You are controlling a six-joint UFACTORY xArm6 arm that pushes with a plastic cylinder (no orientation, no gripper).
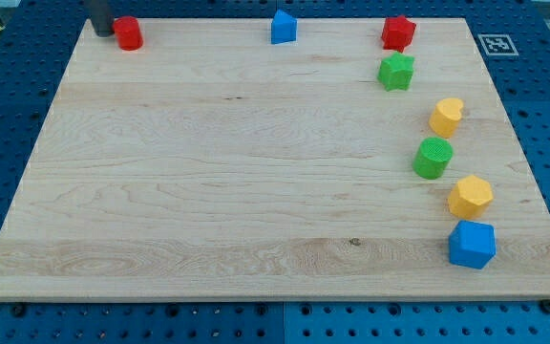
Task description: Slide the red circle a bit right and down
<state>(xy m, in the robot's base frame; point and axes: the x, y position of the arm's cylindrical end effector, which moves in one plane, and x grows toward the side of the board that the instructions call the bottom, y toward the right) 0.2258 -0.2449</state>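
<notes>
The board (256, 191) is pale, grained wood, set on a blue perforated base (8, 105).

The red circle (128, 33), a short smooth cylinder, stands at the board's top-left corner near the top edge. My tip (103, 32), the end of a dark rod entering from the view's top, sits just beside the red circle on its left; whether they touch I cannot tell. The rod carries no fingers, so there is nothing to spread or pinch.

Along the top edge: a blue house-shaped block (284, 28) at centre and a red star (398, 32) to the right. Below the star lie a green star (396, 72), a yellow heart-like block (446, 116), a ribbed green cylinder (433, 158), a yellow hexagon (470, 196) and a blue faceted block (472, 245), all apart from one another.
</notes>
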